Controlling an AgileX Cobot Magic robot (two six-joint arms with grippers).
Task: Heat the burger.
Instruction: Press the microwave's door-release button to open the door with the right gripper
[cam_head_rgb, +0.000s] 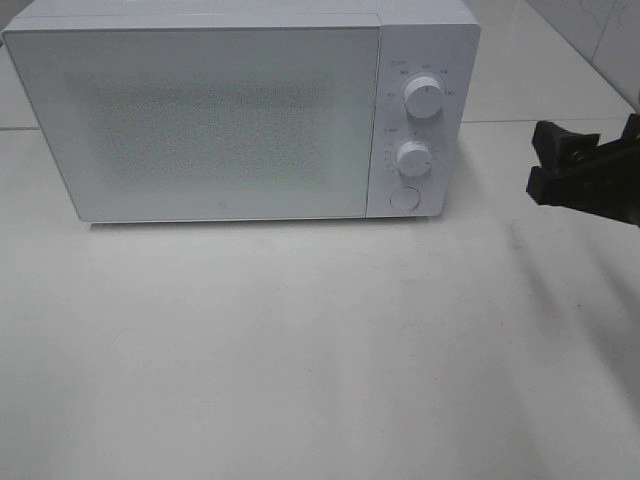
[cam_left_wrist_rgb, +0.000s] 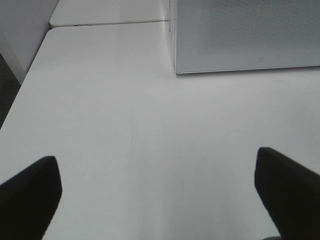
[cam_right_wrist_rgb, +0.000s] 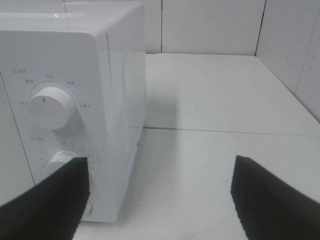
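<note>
Standing open and empty beside the closed microwave (cam_head_rgb: 220, 120), the right fingers (cam_right_wrist_rgb: 50, 200) risk mis-turning a knob (cam_head_rgb: 412, 157); the left fingers (cam_left_wrist_rgb: 30, 192) gape empty over the tabletop (cam_left_wrist_rgb: 125, 125).

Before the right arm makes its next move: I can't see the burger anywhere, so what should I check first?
1. Is the microwave door shut flush? Ok.
2. Is the burger inside? Cannot tell: the door is frosted. None lies on the table.
3. Is the right gripper open and empty? Ok; it is off to the microwave's right, touching nothing.
4. Is the left gripper open and empty? Ok.
5. Is the lower knob set? Cannot tell.
</note>
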